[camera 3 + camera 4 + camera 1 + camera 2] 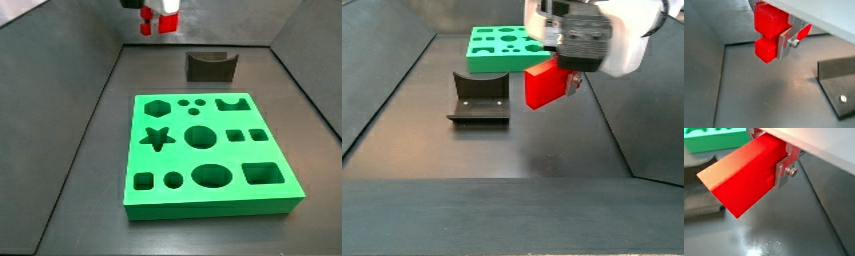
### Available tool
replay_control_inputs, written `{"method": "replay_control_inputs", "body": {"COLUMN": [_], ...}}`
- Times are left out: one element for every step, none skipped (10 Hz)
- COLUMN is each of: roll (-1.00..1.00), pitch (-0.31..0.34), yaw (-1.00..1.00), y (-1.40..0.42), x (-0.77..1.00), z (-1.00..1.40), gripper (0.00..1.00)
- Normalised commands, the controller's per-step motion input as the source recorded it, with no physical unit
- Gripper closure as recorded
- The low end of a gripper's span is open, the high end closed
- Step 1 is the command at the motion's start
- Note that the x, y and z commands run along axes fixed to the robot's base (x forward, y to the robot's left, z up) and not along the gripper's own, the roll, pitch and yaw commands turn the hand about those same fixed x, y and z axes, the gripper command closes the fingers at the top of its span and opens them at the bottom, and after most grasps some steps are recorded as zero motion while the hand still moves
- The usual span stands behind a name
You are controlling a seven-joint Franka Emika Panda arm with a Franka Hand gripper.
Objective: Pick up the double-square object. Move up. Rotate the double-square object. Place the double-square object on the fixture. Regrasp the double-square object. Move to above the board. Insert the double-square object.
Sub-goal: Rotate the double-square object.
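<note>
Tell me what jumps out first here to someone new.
The bright red double-square object, clamped in the tool and hanging in the air above the dark floor. Next comes the big green board with its shaped cut-outs lying flat, and the dark fixture standing just beyond it.

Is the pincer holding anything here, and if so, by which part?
Yes. The pincer is shut on the double-square object, gripping it by the sides around its middle; the lower square hangs free, in the air above the floor.
</note>
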Motion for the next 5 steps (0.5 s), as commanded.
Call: {"method": "replay_control_inputs", "body": {"roll": [-0.01,-0.01,-0.01,-0.01,-0.01], "pitch": [-0.002,-0.002,-0.002,-0.002,-0.002], "yaw": [-1.00,-1.00,-1.00,-1.00,-1.00], "y": [0.02,0.02,0.02,0.02,0.02], "x": [-0.01,-0.01,-0.01,-0.01,-0.01], "z": [0.00,0.00,0.00,0.00,0.00], "gripper": [1.00,1.00,1.00,1.00,1.00]}}
